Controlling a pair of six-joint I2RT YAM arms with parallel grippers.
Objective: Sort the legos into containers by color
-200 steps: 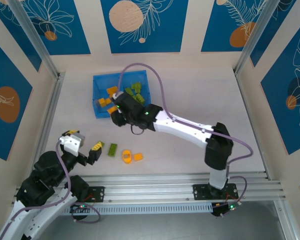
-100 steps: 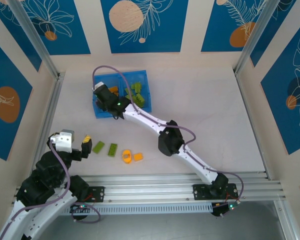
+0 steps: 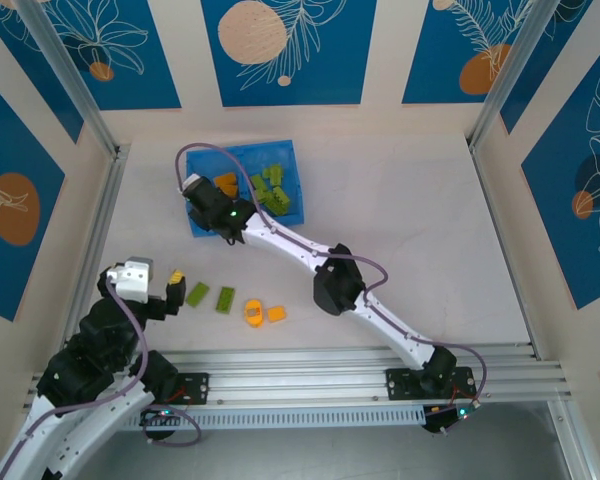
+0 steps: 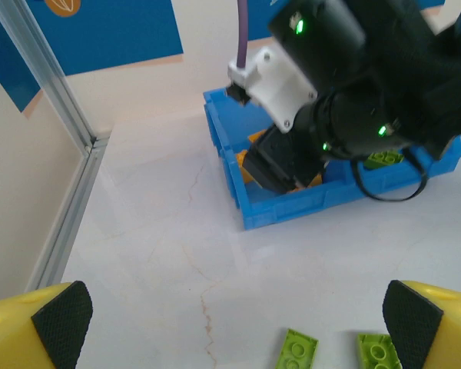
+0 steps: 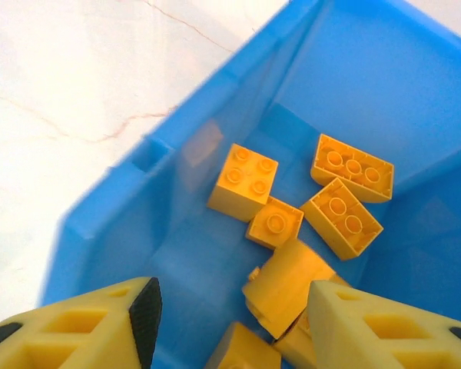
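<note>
Stretched leftward since earlier, right hand (image 5: 230,300) is spreading, gripping nothing, over the tray (image 5: 353,61); left hand (image 3: 176,291) is gaping wide; four legos (image 3: 225,299) are lying unsorted lower-left.

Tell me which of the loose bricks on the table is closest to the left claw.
The lime green brick at the left end of the row, beside the left claw; the second green brick and both orange pieces lie farther right.

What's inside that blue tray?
Orange bricks lie in the left compartment, lime green bricks in the right compartment. The right arm's tool hangs over the orange side, hiding part of it from above.
</note>
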